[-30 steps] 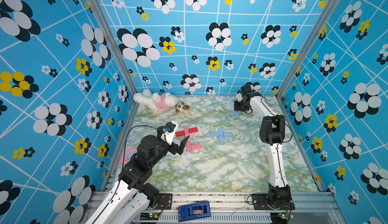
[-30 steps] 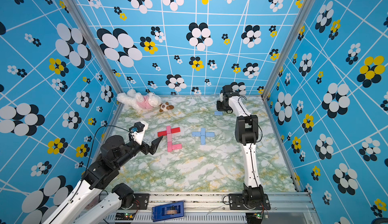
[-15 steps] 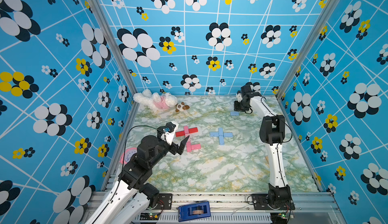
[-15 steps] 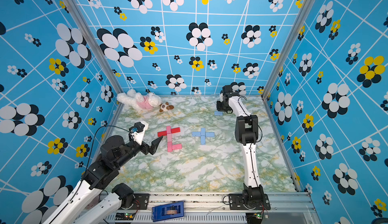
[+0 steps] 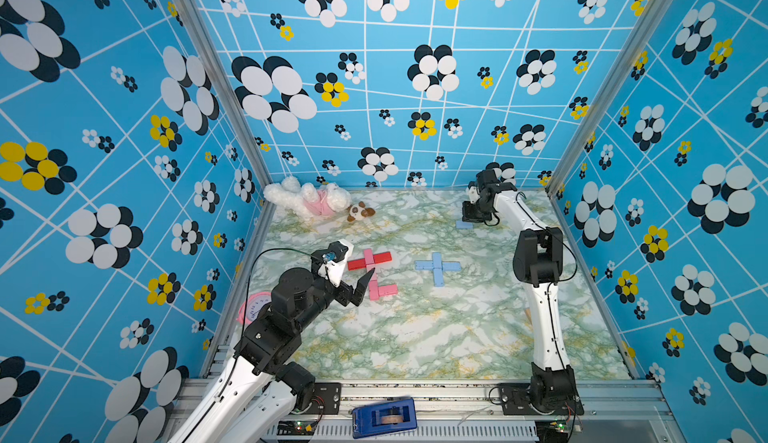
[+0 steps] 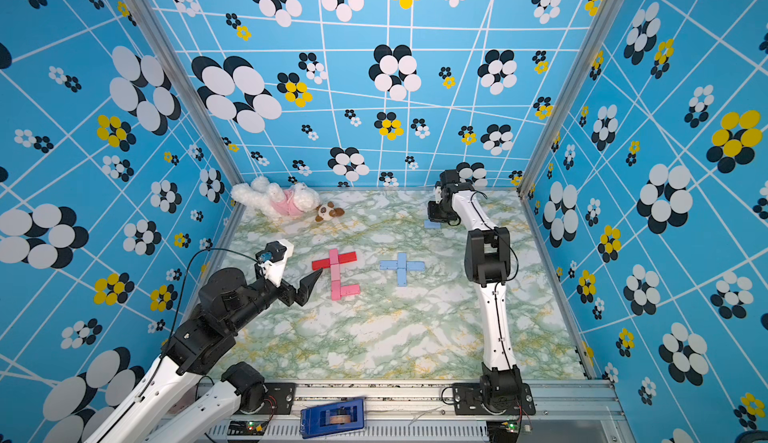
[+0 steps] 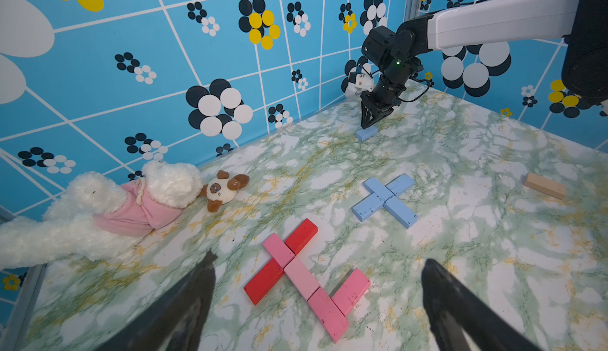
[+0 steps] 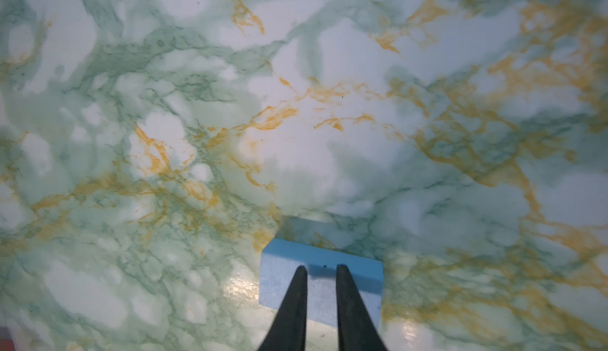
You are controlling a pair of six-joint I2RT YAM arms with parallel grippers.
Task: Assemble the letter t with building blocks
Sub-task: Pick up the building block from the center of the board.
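Observation:
A light blue block (image 8: 320,280) lies flat near the back wall, also seen in a top view (image 5: 464,224). My right gripper (image 8: 320,267) points down right over its top face, jaws nearly together with a thin gap and gripping nothing. Mid-table lies a t-like figure of red blocks (image 5: 370,260) and pink blocks (image 5: 376,289). Beside it, light blue blocks form a cross (image 5: 436,266). My left gripper (image 7: 319,260) hovers open at the figure's near-left side, touching nothing. A tan block (image 7: 544,185) lies alone to the right.
A white-and-pink plush toy (image 5: 316,204) sprawls in the back left corner. A pink alarm clock (image 5: 253,308) sits at the left wall behind my left arm. Patterned walls enclose three sides. A blue device (image 5: 384,416) rests on the front rail.

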